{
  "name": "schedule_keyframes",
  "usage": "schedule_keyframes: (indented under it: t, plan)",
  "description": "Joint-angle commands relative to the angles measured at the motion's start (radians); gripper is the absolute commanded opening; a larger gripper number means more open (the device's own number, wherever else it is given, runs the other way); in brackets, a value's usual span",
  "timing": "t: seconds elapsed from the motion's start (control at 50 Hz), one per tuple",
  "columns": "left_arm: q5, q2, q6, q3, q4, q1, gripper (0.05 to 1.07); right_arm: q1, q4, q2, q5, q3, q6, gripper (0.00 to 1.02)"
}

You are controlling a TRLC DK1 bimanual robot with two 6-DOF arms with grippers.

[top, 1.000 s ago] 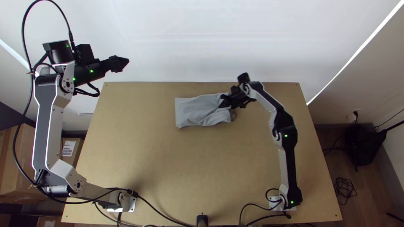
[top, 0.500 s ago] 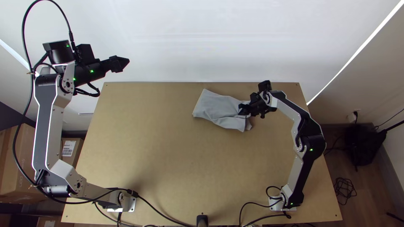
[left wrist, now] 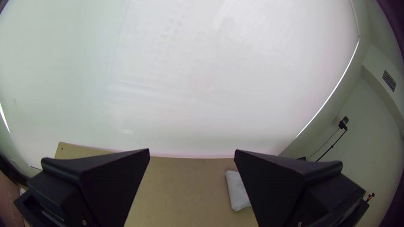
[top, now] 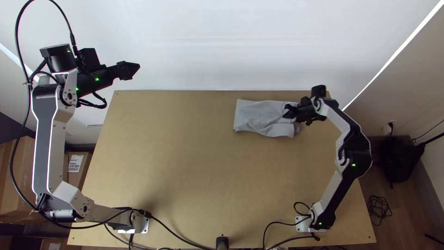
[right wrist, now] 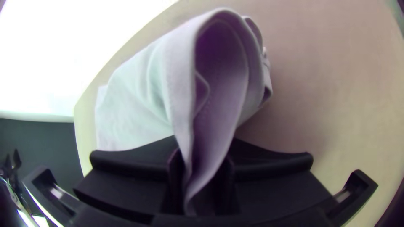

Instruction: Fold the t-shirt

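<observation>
- Since half a second ago, the light grey T-shirt (top: pixel 259 115) and the right gripper (top: pixel 287 111) have shifted together toward the right of the top view; the cloth, slanted then, now lies almost level across the picture, and the right arm (top: pixel 334 185) leans farther right
- Over the same stretch the left arm (top: pixel 44 139) has drifted slightly left
- T-shirt: upper right part of the top view, on the light wooden table (top: pixel 185 176), folded into a rough rectangle with its left end fairly flat and its right end creased
- Right gripper: at the right end of the cloth in the top view; in the right wrist view its black fingers (right wrist: pixel 134 157) pinch a raised fold, which loops open above them and shows the inside
- Left gripper (top: pixel 137 68): upper left of the top view, pictured against the white wall (top: pixel 231 46), apart from the cloth; the left wrist view has its fingers (left wrist: pixel 113 180) spread wide, with part of the T-shirt visible beside the finger at the lower right
- Cardboard boxes (top: pixel 21 185) sit at the left edge of the top view, and a tangled black cable (top: pixel 379 209) lies on the wood-look floor (top: pixel 402 208) at the lower right
</observation>
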Motion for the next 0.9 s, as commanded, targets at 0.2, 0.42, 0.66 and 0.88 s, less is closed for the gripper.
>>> schedule_keyframes:
  t: [0.2,0.42,0.66,0.88]
  plan:
    - [0.001,-0.037,0.021,-0.015,-0.01,-0.01,1.03,-0.169,0.062,0.082,0.016,0.102,0.126,0.02]
    - [-0.001,-0.049,0.021,-0.018,-0.01,-0.012,1.03,-0.278,0.091,0.118,0.048,0.135,0.175,0.02]
    - [-0.001,-0.067,0.019,-0.034,-0.005,-0.009,1.03,-0.399,0.094,0.135,0.08,0.157,0.193,0.02]
    - [-0.001,-0.092,0.021,-0.066,0.005,-0.009,1.03,-0.452,0.088,0.125,0.114,0.145,0.179,0.99]
